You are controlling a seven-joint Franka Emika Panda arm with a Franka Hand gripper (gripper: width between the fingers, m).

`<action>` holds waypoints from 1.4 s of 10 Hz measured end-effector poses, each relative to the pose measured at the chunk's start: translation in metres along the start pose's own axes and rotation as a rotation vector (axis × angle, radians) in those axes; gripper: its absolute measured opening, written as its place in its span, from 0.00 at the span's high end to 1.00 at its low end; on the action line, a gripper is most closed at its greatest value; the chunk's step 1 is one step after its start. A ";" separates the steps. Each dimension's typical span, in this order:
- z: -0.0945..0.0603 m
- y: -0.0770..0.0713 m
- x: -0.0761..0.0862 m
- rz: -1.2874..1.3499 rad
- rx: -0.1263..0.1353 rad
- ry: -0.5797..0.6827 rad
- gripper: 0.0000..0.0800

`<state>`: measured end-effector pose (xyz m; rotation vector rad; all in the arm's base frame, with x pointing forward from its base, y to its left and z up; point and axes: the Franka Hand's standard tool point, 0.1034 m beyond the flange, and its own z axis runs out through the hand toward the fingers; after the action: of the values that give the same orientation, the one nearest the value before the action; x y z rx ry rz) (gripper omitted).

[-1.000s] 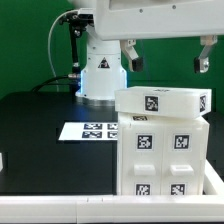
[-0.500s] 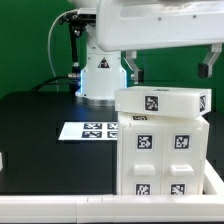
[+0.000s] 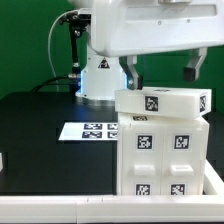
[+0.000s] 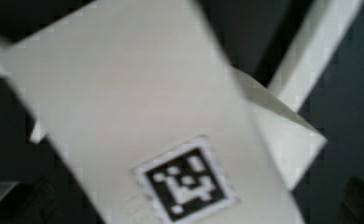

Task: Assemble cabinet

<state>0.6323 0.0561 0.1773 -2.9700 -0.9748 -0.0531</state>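
The cabinet is a tall white box with several black-and-white tags on its front, standing at the exterior view's front right. A flat white top piece with several tags lies on it. My gripper hangs just above that top piece, open and empty, with one finger off each of its long sides. In the wrist view the white top piece fills the picture, lying slantwise, with one tag close under the camera. The fingertips are not clearly seen there.
The marker board lies flat on the black table behind the cabinet's left side. The robot base stands behind it. A small white part shows at the exterior view's left edge. A white rim runs along the table's front.
The gripper has come down toward the cabinet's top piece, and the finger at the exterior view's right has shifted left. The cabinet has not moved.
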 end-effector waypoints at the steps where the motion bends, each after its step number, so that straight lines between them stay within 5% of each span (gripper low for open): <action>1: 0.002 0.000 0.000 -0.044 -0.003 0.000 0.00; 6: 0.012 -0.001 -0.003 0.034 -0.002 -0.019 0.00; 8: 0.012 -0.001 -0.003 0.201 -0.004 -0.019 0.31; 11: 0.013 -0.001 -0.002 0.473 -0.009 -0.014 0.31; 12: 0.013 -0.002 0.001 0.607 -0.033 0.021 0.31; 14: 0.014 -0.005 -0.001 0.978 -0.015 0.079 0.31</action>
<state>0.6293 0.0600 0.1632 -3.0518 0.5327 -0.1542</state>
